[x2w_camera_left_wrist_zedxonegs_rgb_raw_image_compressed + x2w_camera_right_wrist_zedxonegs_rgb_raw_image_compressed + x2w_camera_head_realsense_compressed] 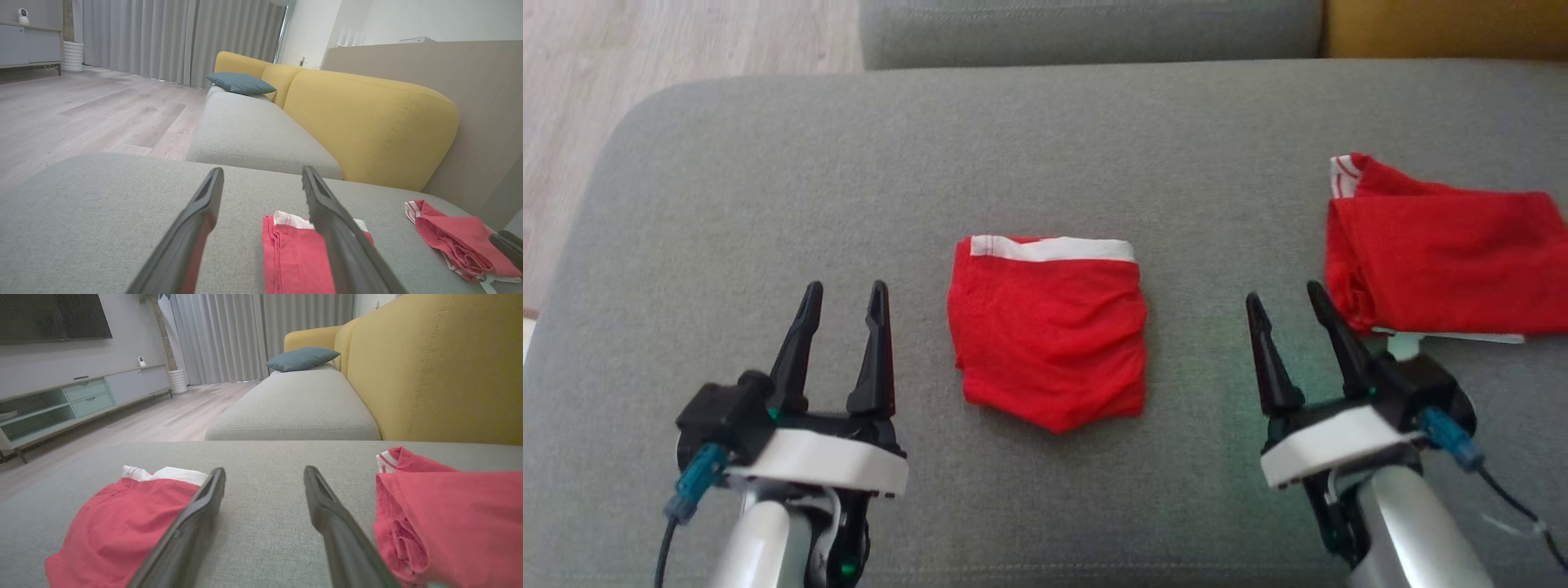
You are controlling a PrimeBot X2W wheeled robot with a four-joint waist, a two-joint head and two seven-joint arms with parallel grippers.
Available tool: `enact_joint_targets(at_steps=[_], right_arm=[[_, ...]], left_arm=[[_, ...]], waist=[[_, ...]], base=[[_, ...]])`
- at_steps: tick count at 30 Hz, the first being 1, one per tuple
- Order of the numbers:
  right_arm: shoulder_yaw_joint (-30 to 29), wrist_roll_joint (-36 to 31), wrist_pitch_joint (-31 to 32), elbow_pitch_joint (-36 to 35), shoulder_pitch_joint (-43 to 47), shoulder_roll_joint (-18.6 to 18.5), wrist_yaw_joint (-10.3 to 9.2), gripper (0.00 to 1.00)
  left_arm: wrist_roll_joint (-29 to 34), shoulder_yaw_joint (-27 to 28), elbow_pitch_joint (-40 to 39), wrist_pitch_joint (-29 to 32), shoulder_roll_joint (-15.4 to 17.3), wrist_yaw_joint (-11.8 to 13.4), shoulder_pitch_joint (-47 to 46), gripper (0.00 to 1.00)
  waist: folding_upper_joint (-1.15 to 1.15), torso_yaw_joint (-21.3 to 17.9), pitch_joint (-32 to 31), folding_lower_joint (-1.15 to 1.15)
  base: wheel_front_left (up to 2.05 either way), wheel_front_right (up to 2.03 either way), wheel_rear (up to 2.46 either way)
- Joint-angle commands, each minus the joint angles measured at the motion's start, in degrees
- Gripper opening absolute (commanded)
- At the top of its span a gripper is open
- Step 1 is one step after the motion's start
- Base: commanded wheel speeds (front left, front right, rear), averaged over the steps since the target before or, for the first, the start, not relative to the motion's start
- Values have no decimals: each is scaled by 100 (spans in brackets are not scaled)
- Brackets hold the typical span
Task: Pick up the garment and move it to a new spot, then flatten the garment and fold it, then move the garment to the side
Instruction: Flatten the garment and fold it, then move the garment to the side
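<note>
One folded garment (1049,335), another garment (1437,261), cushion (768,204)

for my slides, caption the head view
Left hand and right hand, both open, flank folded red shorts on the grey cushion; a second red garment lies at right.

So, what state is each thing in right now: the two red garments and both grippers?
Red fabric garment with white waistband: folded into a neat square, lying flat between the grippers.
Second red fabric garment: loosely folded and rumpled, lying off to the right.
Left gripper: open, empty.
Right gripper: open, empty.
</note>
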Motion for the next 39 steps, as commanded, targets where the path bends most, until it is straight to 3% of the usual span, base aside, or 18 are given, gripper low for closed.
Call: enact_joint_targets(at_steps=[1, 19, 23, 30, 39], right_arm=[[151, 106, -63, -244, 3, 48, 19, 100], [60, 212, -63, -410, 377, 48, 19, 100], [290, 409, 28, -345, 298, 48, 19, 100], [937, 1281, 551, 139, -136, 48, 19, 100], [1012, 1813, 836, 1083, -734, 48, 19, 100]], left_arm=[[42, 238, -114, -29, 21, -20, -113, 100], [23, 226, 59, -29, 21, -25, 28, 100], [23, 188, 40, -29, 21, -38, -7, 100], [-14, 61, 76, -29, 21, -69, -111, 100], [-61, -47, 124, -29, 21, -61, -199, 100]], waist=[[0, -62, -68, 0], [0, -6, -152, 0], [0, 74, -72, 0], [0, 354, 120, 0], [0, 786, 300, 0]], base=[[0, 0, 0], [0, 0, 0], [0, 0, 0], [0, 0, 0], [0, 0, 0]])
